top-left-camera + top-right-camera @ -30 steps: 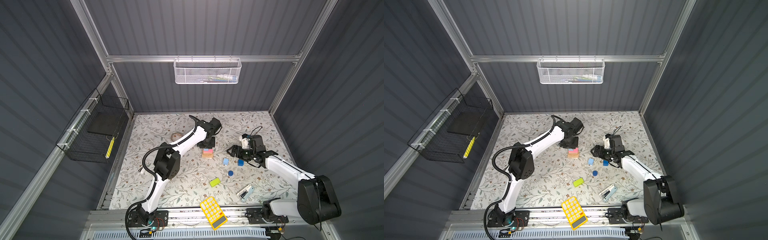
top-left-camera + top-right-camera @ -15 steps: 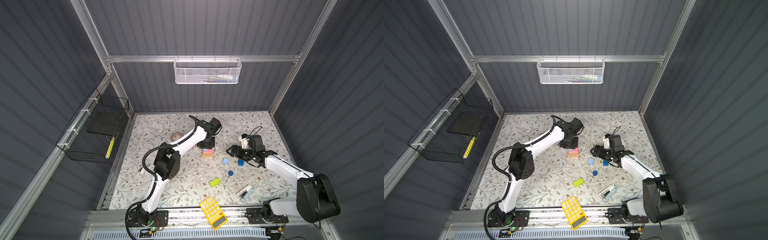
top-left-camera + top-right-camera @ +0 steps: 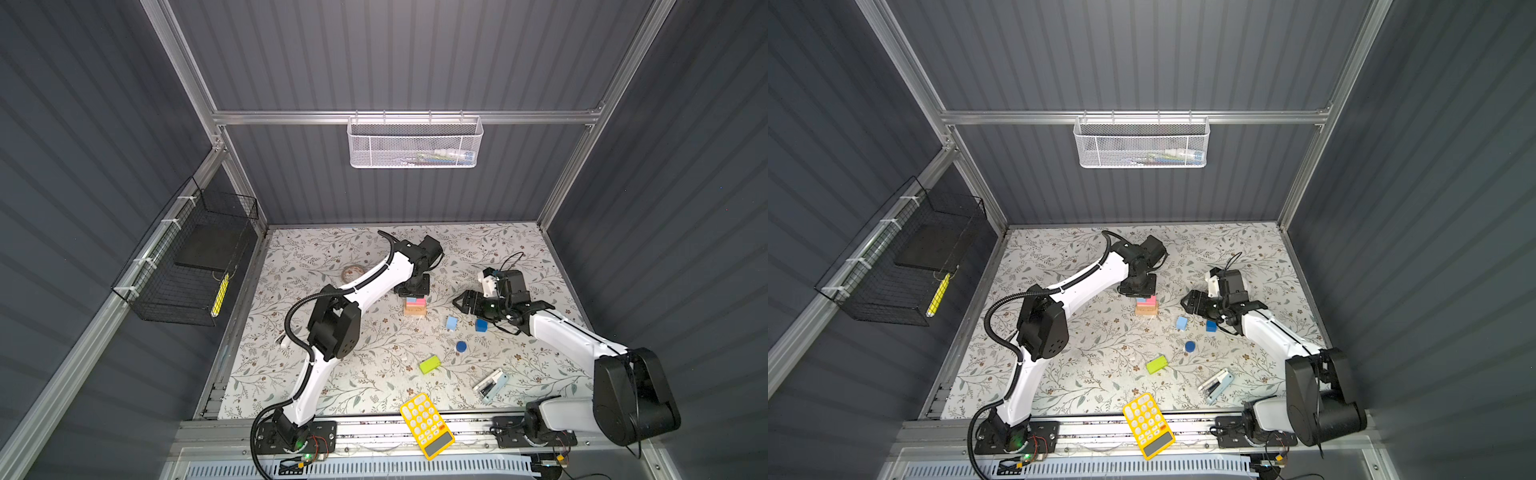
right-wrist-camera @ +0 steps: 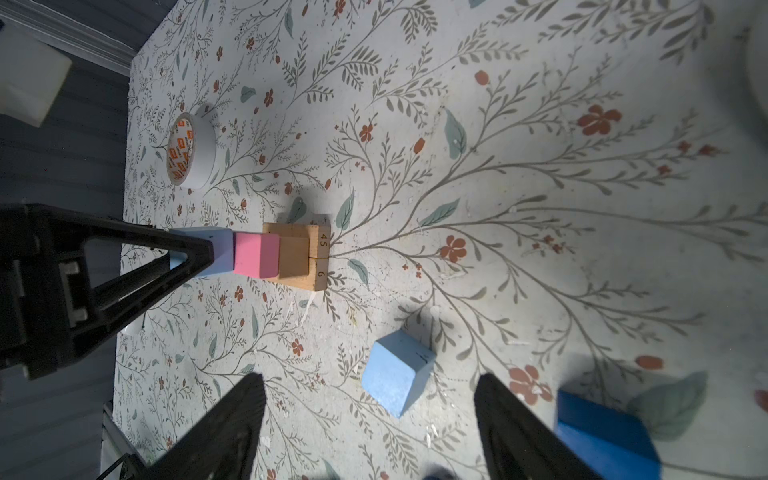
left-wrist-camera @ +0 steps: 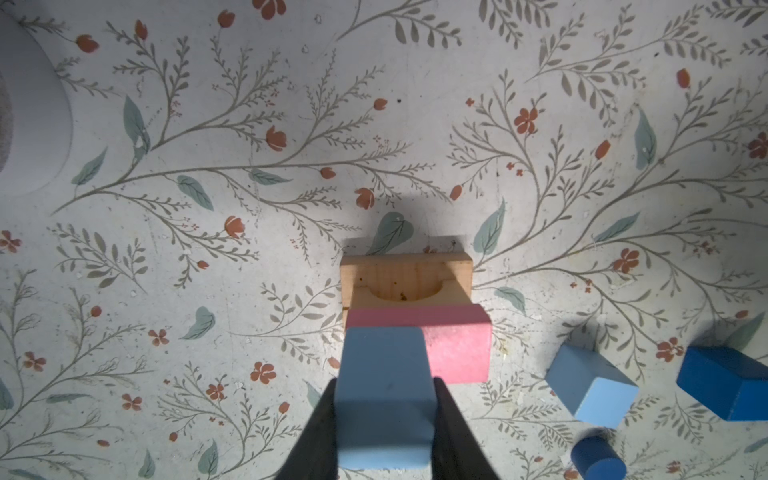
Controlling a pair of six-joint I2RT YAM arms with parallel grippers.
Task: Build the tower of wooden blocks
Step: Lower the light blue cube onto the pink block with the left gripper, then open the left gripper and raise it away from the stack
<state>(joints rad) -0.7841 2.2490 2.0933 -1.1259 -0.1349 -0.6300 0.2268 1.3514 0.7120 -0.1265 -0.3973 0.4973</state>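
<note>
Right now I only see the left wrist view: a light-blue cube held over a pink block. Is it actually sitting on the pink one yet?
Observer: From the side, the held light-blue cube looks pressed against the pink bar.
Operator: What's the other arm doing?
Observer: Its right gripper hangs open near the loose light-blue cube.
Operator: Any blocks I'm missing?
Observer: A lime-green bar lies alone, between the tower and the yellow calculator.

My floral table [image 3: 374,382] bore tan bars [image 3: 414,311], a light-blue cube [image 3: 451,322] near a dark-blue cube [image 3: 481,325], a cylinder [image 3: 461,346], a green bar [image 3: 429,364], a stapler [image 3: 491,385] and a tape roll [image 3: 353,273]; a calculator [image 3: 427,424] overhung its front edge
</note>
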